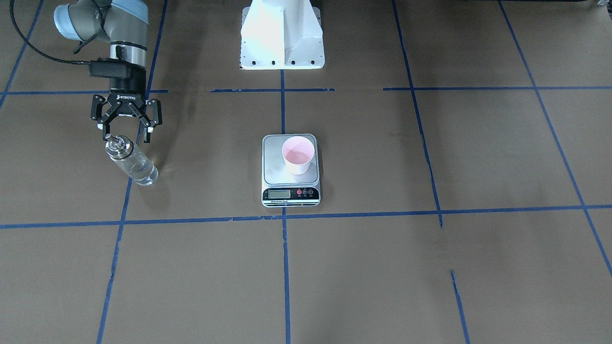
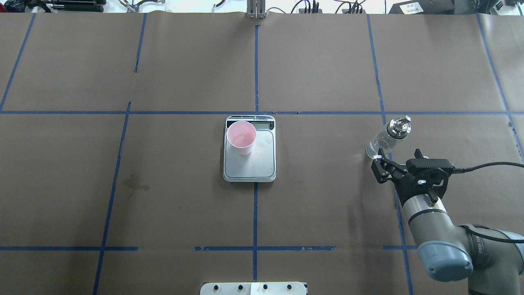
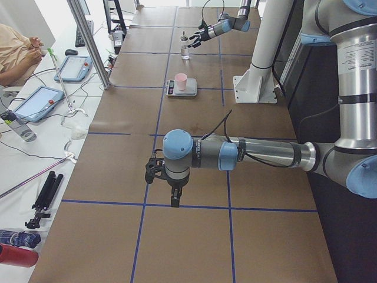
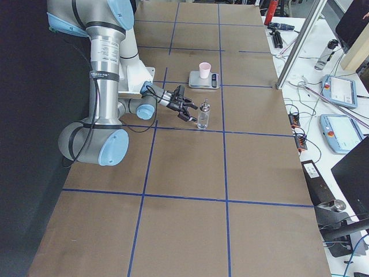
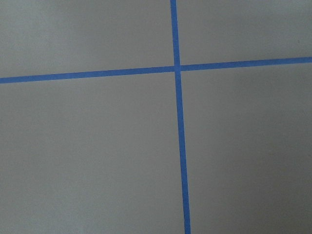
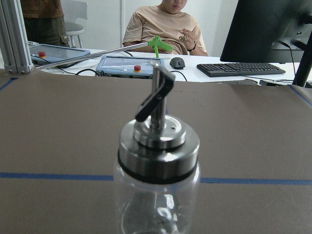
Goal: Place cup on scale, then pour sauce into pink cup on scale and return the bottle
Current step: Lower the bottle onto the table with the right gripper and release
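The pink cup stands upright on the scale, toward the plate's corner near the display; both also show in the overhead view, cup on scale. The clear glass bottle with its metal spout stands upright on the table and fills the right wrist view. My right gripper is open just behind the bottle on the robot's side, not touching it. My left gripper shows only in the exterior left view, far from the scale; it is open.
The white robot pedestal stands behind the scale. Blue tape lines cross the brown paper table. A dark stain marks the paper left of the scale. An operator, tablets and a keyboard lie beyond the far edge.
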You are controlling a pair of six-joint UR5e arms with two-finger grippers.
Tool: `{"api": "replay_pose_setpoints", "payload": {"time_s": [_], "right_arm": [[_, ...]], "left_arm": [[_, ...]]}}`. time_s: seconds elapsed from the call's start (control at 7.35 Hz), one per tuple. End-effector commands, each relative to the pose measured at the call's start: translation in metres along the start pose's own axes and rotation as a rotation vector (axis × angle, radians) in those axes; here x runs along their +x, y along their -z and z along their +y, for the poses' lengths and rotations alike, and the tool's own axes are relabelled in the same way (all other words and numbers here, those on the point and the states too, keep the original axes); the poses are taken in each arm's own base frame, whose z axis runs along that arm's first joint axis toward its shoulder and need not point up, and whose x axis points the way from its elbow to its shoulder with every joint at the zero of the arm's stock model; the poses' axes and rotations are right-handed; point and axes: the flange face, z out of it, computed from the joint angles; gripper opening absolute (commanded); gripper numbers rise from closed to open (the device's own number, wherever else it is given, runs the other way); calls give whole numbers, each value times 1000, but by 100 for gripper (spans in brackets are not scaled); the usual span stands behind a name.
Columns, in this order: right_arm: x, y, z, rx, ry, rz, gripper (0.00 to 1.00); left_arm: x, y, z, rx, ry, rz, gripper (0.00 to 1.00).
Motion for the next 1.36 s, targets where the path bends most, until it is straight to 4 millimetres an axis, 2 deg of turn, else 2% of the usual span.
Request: {"api": "replay_pose_setpoints", "payload": {"time_s": [0.0,0.27,0.54,0.82,1.09,1.22], "right_arm": [[20,10,19,-2,19,-4,100],[70,10,22,-10,69,24,100],[81,8,24,-21,151,39,100],[109,-20,-8,-43,254,122,100],[138,-48,-50,-103,354,190,100],[161,-60,-75,-135,414,228,100]], "left_arm": [[-1,-1,1,-3,2,0,100],[0,0,1,0,0,2,100],[0,0,1,0,-1,2,100],[1,0,1,1,-1,2,100],[1,1,3,1,-2,2,100],[1,1,2,2,-3,2,100]]}}
